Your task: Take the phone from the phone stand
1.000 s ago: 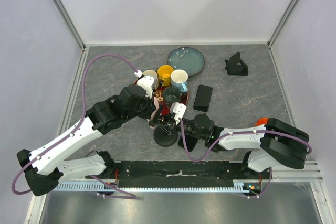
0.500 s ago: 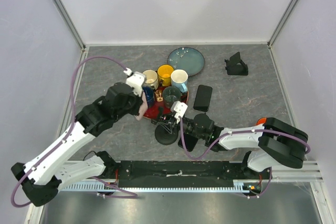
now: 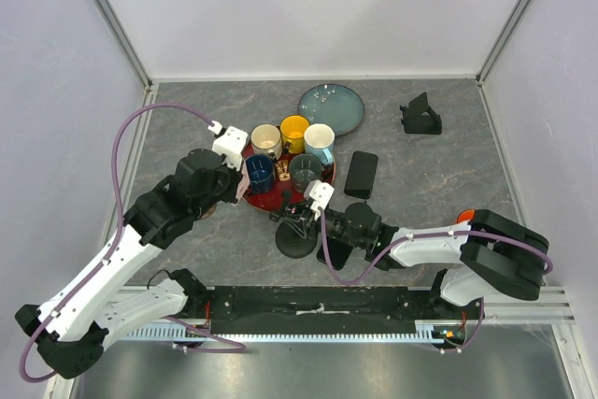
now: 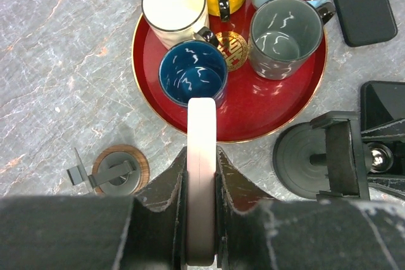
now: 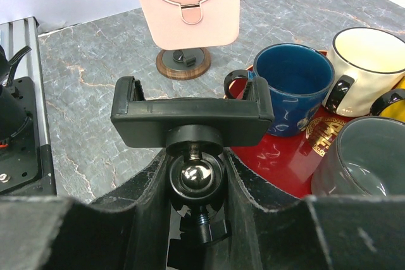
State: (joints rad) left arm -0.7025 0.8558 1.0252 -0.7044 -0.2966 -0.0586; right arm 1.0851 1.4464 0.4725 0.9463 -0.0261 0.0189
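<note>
A pink phone (image 4: 202,150) stands edge-on between the fingers of my left gripper (image 4: 202,156), which is shut on it and holds it above the table, at the left edge of the red tray. In the right wrist view the phone (image 5: 183,4) hangs clear of the black phone stand (image 5: 190,109), whose cradle is empty. My right gripper (image 5: 195,169) is shut on the stand's ball joint. In the top view the left gripper (image 3: 239,186) is left of the stand (image 3: 297,238), and the right gripper (image 3: 304,220) is at the stand.
A red tray (image 4: 253,109) holds several mugs. A round wooden disc (image 4: 117,169) lies near the left gripper. A black phone (image 3: 361,173), a teal plate (image 3: 332,106) and a second black stand (image 3: 420,116) lie further back. Another black phone (image 4: 383,102) lies beside the stand.
My left arm has drawn the pink phone to the left and back, away from the stand. The right gripper and the stand have stayed in place.
</note>
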